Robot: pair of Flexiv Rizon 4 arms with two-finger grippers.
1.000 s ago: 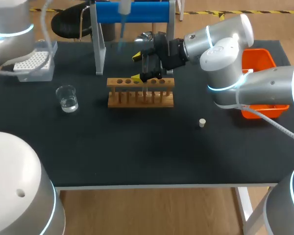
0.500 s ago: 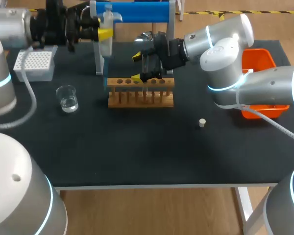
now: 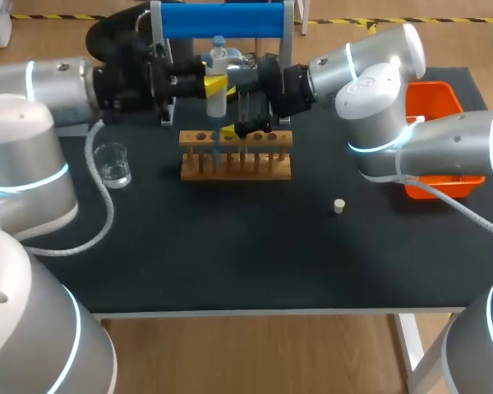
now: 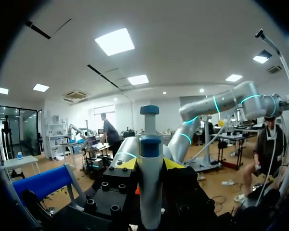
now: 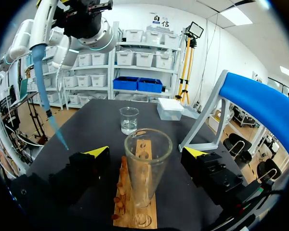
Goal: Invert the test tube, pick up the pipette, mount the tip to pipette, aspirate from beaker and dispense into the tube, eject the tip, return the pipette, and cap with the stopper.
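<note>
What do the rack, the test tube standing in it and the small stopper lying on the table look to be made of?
Rack: wood, going by its tan colour, matte surface and drilled holes.
Test tube: clear glass or clear plastic. The rack shows through it, but I cannot tell which of the two it is.
Stopper: pale and matte, perhaps rubber or cork. It is too small to be sure.

My left arm point(image 3: 33, 156) and right arm point(image 3: 378, 90) are silver-white with cyan rings (black wrists).
</note>
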